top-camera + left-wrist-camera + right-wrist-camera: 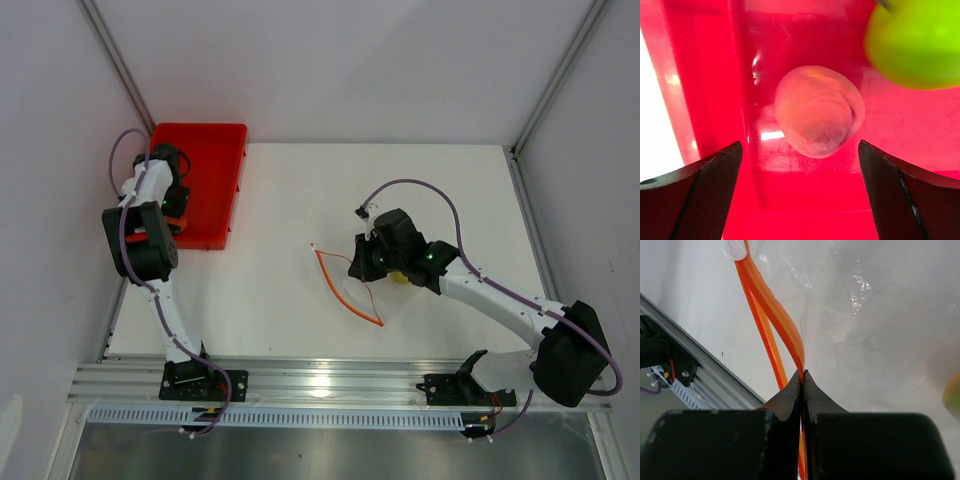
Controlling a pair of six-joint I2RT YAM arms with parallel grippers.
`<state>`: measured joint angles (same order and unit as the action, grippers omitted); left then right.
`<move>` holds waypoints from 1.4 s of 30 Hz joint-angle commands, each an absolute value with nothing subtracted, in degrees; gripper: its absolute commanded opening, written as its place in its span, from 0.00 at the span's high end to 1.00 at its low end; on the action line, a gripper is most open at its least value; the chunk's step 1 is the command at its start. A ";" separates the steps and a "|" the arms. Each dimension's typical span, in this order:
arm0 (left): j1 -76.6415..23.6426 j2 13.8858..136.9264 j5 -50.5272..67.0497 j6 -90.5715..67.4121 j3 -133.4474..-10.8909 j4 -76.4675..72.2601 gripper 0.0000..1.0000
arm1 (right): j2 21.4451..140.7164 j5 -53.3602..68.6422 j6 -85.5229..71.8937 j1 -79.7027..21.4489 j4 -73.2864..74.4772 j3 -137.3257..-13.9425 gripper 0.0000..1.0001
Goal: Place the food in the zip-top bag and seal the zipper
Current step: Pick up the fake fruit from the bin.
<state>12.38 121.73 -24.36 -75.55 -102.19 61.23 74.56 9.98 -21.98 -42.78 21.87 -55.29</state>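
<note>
White table [300, 200], pale walls on three sides, metal rail [320, 380] along the bottom of the top view. Red tray [215, 150] sits at upper left of the table.

Left gripper [799, 150] hangs over the tray with its fingers wide apart and nothing held. In the left wrist view the pink fruit [817, 117] lies on the tray floor, centre frame, between and just above the two fingertips; no contact shows. Green fruit [915, 45] is at upper right of that view, also in the tray, near the pink one but apart from it.

Bag [375, 290] is on the table with its mouth held up by the right gripper, centre-right in the top view, well apart from the tray. Zipper [335, 280] runs as an orange line along the bag's left edge, down toward lower right.

Right gripper [802, 377] is pinched together on the zipper. In the right wrist view the orange strip comes out of the fingertips and splits into two strands going up to a white tab [735, 250] at top left. Yellow fruit [399, 277] shows just right of the right gripper's head, at the bag; it is blurred at the right edge of the wrist view. Cannot tell if it is fully inside.
</note>
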 commanded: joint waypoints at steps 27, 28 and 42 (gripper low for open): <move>15.91 128.32 -20.48 -78.49 -111.27 69.52 0.02 | 74.09 10.11 -22.94 -42.45 18.02 -54.49 1.00; 15.91 128.32 -20.39 -78.49 -111.18 69.43 0.04 | 74.35 10.11 -23.03 -42.45 17.93 -54.49 1.00; 16.08 125.07 -21.45 -74.89 -108.72 67.24 0.69 | 74.71 10.28 -23.20 -42.45 17.75 -54.93 1.00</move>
<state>15.40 128.09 -20.78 -76.07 -109.16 67.53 74.61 9.98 -22.90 -42.72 19.38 -54.33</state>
